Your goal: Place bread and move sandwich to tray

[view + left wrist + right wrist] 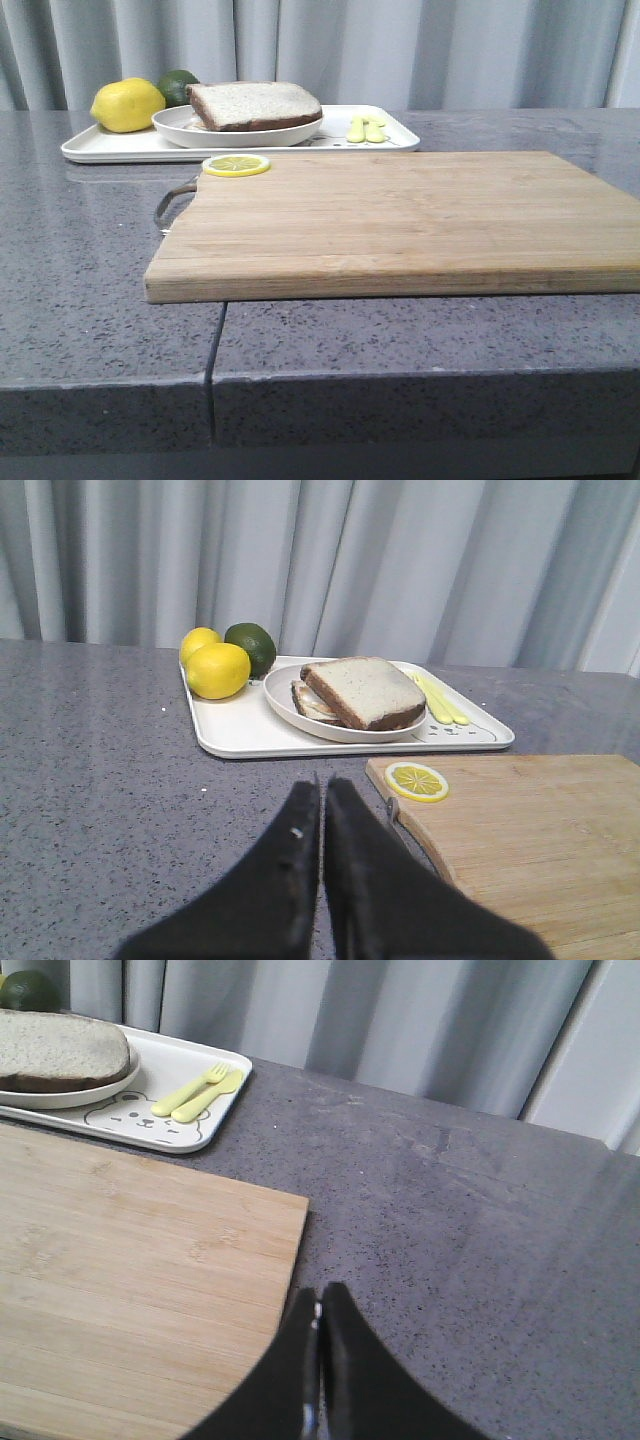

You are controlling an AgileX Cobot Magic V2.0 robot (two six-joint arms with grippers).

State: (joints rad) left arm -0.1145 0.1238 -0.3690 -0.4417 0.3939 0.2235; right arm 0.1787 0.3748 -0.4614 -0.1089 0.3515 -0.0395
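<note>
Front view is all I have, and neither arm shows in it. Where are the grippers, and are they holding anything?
Observer: The left gripper is shut and empty, over bare counter just short of the tray.
Operator: And the right one?
Observer: The right gripper is also shut and empty, beside the right edge of the cutting board.
Operator: From here I count one lemon by the lime. Right?
Observer: No. The left wrist view shows a second lemon behind the front lemon, next to the lime.
Operator: Is there anything under the top bread slice?
Observer: Yes, the sandwich shows more layers at its end on the plate.
</note>
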